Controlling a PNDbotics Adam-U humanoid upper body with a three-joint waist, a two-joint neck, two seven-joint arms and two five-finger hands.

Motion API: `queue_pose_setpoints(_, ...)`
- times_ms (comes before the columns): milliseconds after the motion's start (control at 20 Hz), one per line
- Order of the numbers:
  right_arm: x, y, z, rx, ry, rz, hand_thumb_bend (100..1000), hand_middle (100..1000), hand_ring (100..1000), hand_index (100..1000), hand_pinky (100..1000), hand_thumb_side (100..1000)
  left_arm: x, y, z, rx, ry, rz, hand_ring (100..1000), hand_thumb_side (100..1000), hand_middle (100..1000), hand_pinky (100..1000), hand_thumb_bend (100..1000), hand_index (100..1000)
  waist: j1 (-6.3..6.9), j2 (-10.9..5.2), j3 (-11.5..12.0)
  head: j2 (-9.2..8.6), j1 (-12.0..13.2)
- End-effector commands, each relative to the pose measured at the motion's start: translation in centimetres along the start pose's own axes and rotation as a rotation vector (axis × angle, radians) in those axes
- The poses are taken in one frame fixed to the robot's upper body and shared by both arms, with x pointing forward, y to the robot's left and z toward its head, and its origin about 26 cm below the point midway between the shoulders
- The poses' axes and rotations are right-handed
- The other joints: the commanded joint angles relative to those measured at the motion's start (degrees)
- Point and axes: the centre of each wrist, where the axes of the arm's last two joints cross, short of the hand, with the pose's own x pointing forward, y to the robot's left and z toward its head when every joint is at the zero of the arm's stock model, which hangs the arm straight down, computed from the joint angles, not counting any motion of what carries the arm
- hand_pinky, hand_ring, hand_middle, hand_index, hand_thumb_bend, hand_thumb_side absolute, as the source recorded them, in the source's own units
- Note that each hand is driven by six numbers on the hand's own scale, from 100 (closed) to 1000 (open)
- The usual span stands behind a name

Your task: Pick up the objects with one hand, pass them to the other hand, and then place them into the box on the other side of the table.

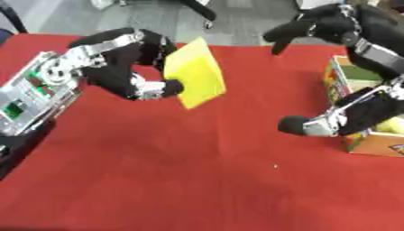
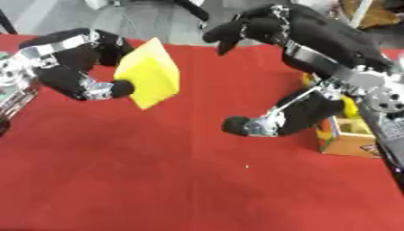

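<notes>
Red tablecloth [image 1: 197, 180]; left hand [image 1: 130, 67] pinches yellow block [image 1: 197, 74].
Right hand [image 2: 300, 67] spread wide, holding nothing, beside the box [image 1: 371, 144]; bare cloth between block and box.

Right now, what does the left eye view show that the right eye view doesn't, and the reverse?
The left eye view shows more of the box's open inside, with something pale yellow in it. Only the right eye view shows all of the right hand and its forearm; there the hand covers most of the box. Both show the left hand holding the yellow block above the red table, and the right hand open.
</notes>
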Motion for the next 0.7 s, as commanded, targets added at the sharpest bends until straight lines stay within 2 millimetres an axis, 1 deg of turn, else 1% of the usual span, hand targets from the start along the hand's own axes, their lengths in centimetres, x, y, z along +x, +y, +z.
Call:
queue_pose_setpoints(50,0.2,-0.6,-0.5,0.001,-0.038,0.062,549,650,694,882,714,370,0.7,0.2,-0.3,-0.038,-0.010,0.000,520,344,430,720,232,533,0.37,-1.63,0.0,0.25,-0.1)
queue_pose_setpoints(350,0.6,-0.4,-1.2,-0.005,-0.083,0.137,515,650,691,890,719,357,0.6,-0.5,-0.8,-0.102,0.009,0.025,523,353,433,726,238,535,0.45,-1.63,0.1,0.31,-0.2)
queue_pose_setpoints(700,0.7,0.0,-1.5,-0.018,-0.098,0.213,498,634,677,887,713,353,0.4,-1.2,-1.2,-0.141,0.017,0.077,518,358,427,723,232,530,0.45,-1.61,0.2,0.43,-0.3)
